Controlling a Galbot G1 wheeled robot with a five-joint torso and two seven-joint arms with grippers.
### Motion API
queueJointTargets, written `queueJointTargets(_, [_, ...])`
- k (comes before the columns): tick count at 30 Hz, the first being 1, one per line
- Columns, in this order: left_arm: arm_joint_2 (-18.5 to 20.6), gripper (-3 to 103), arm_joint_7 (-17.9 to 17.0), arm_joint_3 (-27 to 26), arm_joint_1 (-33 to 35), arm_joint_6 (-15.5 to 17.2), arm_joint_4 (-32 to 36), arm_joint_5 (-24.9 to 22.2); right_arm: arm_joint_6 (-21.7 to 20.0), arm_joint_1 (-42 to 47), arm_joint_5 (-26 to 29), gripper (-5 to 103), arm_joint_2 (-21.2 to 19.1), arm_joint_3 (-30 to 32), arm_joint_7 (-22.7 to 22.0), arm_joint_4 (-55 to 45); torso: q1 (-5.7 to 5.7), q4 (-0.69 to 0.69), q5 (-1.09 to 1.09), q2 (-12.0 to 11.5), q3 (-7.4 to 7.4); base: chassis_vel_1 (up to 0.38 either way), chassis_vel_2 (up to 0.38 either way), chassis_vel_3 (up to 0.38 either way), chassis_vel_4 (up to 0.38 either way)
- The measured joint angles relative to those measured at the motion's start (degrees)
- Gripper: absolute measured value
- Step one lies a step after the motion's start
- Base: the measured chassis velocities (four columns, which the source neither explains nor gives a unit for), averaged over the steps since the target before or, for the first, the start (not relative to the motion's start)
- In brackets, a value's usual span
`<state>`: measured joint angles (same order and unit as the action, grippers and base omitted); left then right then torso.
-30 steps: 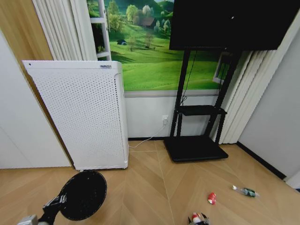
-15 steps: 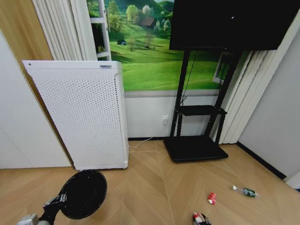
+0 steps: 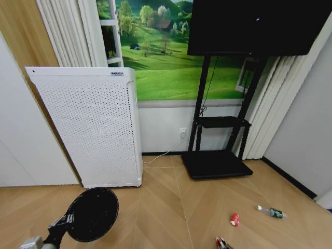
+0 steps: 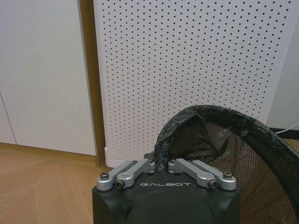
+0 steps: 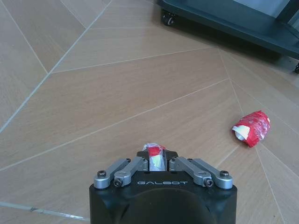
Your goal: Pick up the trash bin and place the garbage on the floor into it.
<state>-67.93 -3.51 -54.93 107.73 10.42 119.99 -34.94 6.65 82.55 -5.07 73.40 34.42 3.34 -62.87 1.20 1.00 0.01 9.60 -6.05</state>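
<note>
Between the closed pads of the right tool sits a small red-and-white piece of garbage, at 6 o'clock in the head view. Its destination, the trash bin, lies toward 9 o'clock from it, mouth tipped toward the camera, its bagged rim clamped in the left tool. Toward 3 o'clock, the crushed can and bottle lie on the floor, nearer the right arm.
</note>
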Motion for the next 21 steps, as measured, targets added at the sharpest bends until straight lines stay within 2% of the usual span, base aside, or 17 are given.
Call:
queueJointTargets(5, [0.77,7,-0.11,0.48,-0.43,-0.01,-0.12,-0.17,0.22,0.70,1.10,15,-0.04,0.79,0.13,-2.69,0.00,-0.01,0.00,0.00,0.00,0.000,0.000,0.000,0.000])
queueJointTargets(6, [1.59,7,-0.11,1.16,-0.86,0.09,-0.21,-0.46,1.37,1.16,1.42,15,-0.28,1.28,1.16,-4.35,0.00,-0.01,0.00,0.00,0.00,0.000,0.000,0.000,0.000])
queueJointTargets(7, [2.49,7,-0.11,1.98,-1.45,0.26,-0.51,-0.76,4.23,1.46,1.14,15,-0.57,1.85,3.43,-5.55,0.00,0.00,-0.01,0.00,0.00,0.000,0.000,0.000,0.000])
queueJointTargets(8, [2.49,7,-0.11,1.98,-1.45,0.26,-0.51,-0.76,4.23,1.46,1.14,15,-0.57,1.85,3.43,-5.55,0.00,0.00,-0.01,0.00,0.00,0.000,0.000,0.000,0.000])
queueJointTargets(9, [3.47,7,-0.11,3.14,-2.31,0.42,-1.08,-0.97,7.11,1.89,0.48,15,-0.95,2.32,6.02,-7.24,0.00,0.01,-0.01,0.00,0.00,0.000,0.000,0.000,0.000])
queueJointTargets(11, [5.42,7,-0.12,6.23,-5.02,0.47,-2.80,-1.37,10.17,3.29,0.82,15,-1.83,2.51,9.37,-11.98,0.00,-0.01,-0.03,0.00,0.00,0.000,0.000,0.000,0.000])
queueJointTargets(12, [5.42,7,-0.12,6.23,-5.02,0.47,-2.80,-1.37,10.17,3.29,0.82,15,-1.83,2.51,9.37,-11.98,0.00,-0.01,-0.03,0.00,0.00,0.000,0.000,0.000,0.000])
queueJointTargets(14, [7.95,7,-0.64,11.20,-9.60,-0.16,-5.65,-2.26,11.47,4.43,3.13,15,-2.37,1.95,10.84,-17.19,0.00,0.00,-0.02,0.00,0.00,0.000,0.000,0.000,0.000])
queueJointTargets(15, [7.95,7,-0.64,11.20,-9.60,-0.16,-5.65,-2.26,11.47,4.43,3.13,15,-2.37,1.95,10.84,-17.19,0.00,0.00,-0.02,0.00,0.00,0.000,0.000,0.000,0.000])
queueJointTargets(17, [10.88,7,-1.06,16.78,-13.77,-1.75,-8.53,-3.00,10.82,4.25,5.95,15,-3.99,-0.46,11.59,-22.18,0.00,0.08,-0.02,0.00,0.00,0.000,0.000,0.000,0.000])
queueJointTargets(18, [10.88,7,-1.06,16.78,-13.77,-1.75,-8.53,-3.00,10.82,4.25,5.95,15,-3.99,-0.46,11.59,-22.18,0.00,0.08,-0.02,0.00,0.00,0.000,0.000,0.000,0.000])
queueJointTargets(19, [11.59,7,-1.13,18.44,-14.43,-2.62,-9.34,-3.25,10.18,3.11,7.06,15,-5.73,-2.66,11.61,-23.96,0.00,0.07,-0.01,0.00,-0.01,0.000,0.000,0.000,0.000])
queueJointTargets(20, [12.38,7,-1.30,20.55,-15.05,-3.48,-10.25,-3.48,9.90,1.39,7.66,15,-7.63,-4.85,11.67,-25.57,0.00,-0.10,-0.01,0.00,-0.01,0.000,0.000,0.000,0.000])
queueJointTargets(21, [13.44,7,-1.34,22.77,-16.17,-3.80,-11.14,-3.56,9.87,0.56,7.92,15,-8.49,-5.78,11.81,-26.87,0.01,-0.13,-0.01,0.00,-0.01,0.000,0.000,0.000,0.000])
